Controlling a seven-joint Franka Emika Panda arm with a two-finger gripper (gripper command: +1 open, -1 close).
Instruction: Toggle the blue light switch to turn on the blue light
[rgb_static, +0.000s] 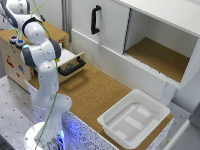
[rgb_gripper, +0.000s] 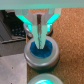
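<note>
Wrist view showing blue light switch (rgb_gripper: 42, 50) sitting directly below gripper (rgb_gripper: 40, 39), fingers (rgb_gripper: 39, 27) drawn narrow together, tips touching blue cap, holding nothing. Second button (rgb_gripper: 44, 79) lying just beside, further from fingers. Exterior view: arm (rgb_static: 44, 65) reaching over wooden box (rgb_static: 12, 50); half-open drawer (rgb_static: 70, 64), cork tabletop (rgb_static: 95, 92), white tray (rgb_static: 134, 117) sitting well apart.

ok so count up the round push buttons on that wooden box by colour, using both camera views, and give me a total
Blue button: 1, with the gripper right over it in the wrist view.
Green button: 1, just beside the blue one on the wooden box.
Total: 2 buttons that I can make out; the arm hides part of the box top in the exterior view.
</note>
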